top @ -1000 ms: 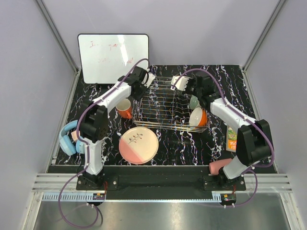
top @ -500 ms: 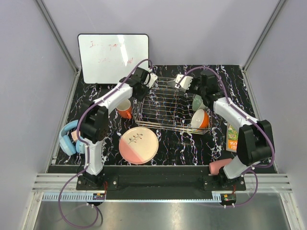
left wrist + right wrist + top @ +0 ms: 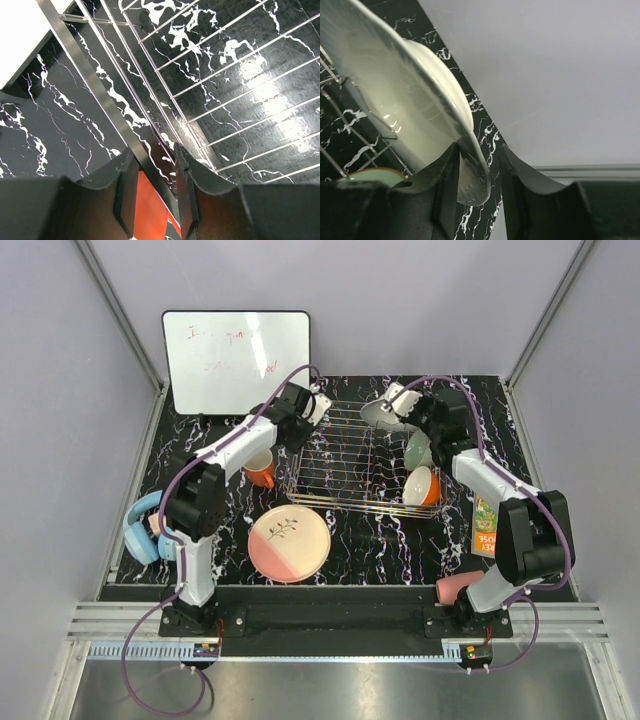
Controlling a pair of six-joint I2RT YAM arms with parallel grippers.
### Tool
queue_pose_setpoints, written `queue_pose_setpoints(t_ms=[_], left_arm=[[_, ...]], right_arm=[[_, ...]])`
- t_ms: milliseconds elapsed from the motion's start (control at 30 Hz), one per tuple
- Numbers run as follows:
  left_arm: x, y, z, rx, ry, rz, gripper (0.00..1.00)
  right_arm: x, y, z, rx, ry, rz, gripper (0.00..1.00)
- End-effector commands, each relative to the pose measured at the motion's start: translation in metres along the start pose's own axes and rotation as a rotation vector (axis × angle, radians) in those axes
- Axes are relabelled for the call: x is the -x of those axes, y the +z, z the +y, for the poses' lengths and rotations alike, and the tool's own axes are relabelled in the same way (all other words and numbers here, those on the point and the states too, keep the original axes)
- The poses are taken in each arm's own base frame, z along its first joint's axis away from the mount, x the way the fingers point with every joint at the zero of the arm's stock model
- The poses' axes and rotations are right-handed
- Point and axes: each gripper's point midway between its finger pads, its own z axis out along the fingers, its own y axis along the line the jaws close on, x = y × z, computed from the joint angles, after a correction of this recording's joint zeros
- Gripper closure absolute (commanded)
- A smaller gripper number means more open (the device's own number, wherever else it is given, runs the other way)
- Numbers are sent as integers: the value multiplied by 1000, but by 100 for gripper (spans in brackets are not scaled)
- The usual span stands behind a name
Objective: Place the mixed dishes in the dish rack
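The silver wire dish rack [image 3: 345,455] stands mid-table. My left gripper [image 3: 312,408] is at its far left corner, shut on the rack's rim [image 3: 87,65], which runs between the fingers [image 3: 152,155]. The orange mug [image 3: 260,467] stands just left of the rack and shows below the fingers [image 3: 150,210]. My right gripper [image 3: 400,402] is opening around the rim of the white fluted-rim plate [image 3: 378,412], which is tilted on edge over the rack's far right corner [image 3: 410,115]. A mint-green bowl [image 3: 418,448] and a white bowl with an orange outside [image 3: 422,485] sit in the rack's right end.
The pink-and-cream plate [image 3: 289,543] lies in front of the rack. The pink cup [image 3: 458,587] lies by the right arm's base. Blue headphones [image 3: 140,530] are at the left edge, an orange book [image 3: 484,525] at the right, and a whiteboard [image 3: 235,360] at the back left.
My right gripper has carried the white plate right and back, tipping it more upright over the rack's far right corner. My left gripper and the rack shifted slightly right.
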Motion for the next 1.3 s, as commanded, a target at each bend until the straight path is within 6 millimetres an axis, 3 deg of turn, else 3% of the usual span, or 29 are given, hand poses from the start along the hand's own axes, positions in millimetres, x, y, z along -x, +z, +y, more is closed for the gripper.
queue_pose_setpoints(t_ms=[0, 67, 133, 267, 333, 633, 700, 833, 1033, 1167, 1200, 1267], left_arm=[[-17, -11, -23, -79, 120, 57, 70], [-17, -12, -23, -79, 120, 57, 70], [-16, -12, -23, -77, 118, 53, 71], [-13, -13, -22, -74, 115, 48, 70], [-12, -15, -22, -73, 112, 45, 70], [-11, -17, -20, -63, 111, 40, 70], [-13, -18, -19, -60, 115, 44, 70], [-11, -20, -18, -56, 113, 37, 70], [2, -41, -7, -13, 105, 1, 69], [24, -76, 6, 32, 81, -54, 35], [31, -87, 10, 47, 73, -75, 22], [41, -107, 18, 80, 63, -108, 9]], right_arm=[[8, -9, -56, -241, 92, -22, 57], [9, -12, -56, -243, 114, -21, 54], [8, -15, -53, -237, 144, -14, 41], [7, -21, -47, -210, 173, -5, 33], [8, -24, -44, -202, 184, -3, 24], [25, -38, -25, -164, 219, -21, 8], [28, -44, -26, -168, 234, -22, 1], [33, -57, -18, -158, 246, -20, 0], [71, -97, -18, -167, 318, -61, 0], [108, -135, -24, -160, 532, -122, 0], [114, -141, -25, -151, 592, -135, 0], [117, -157, -17, -103, 730, -108, 0]])
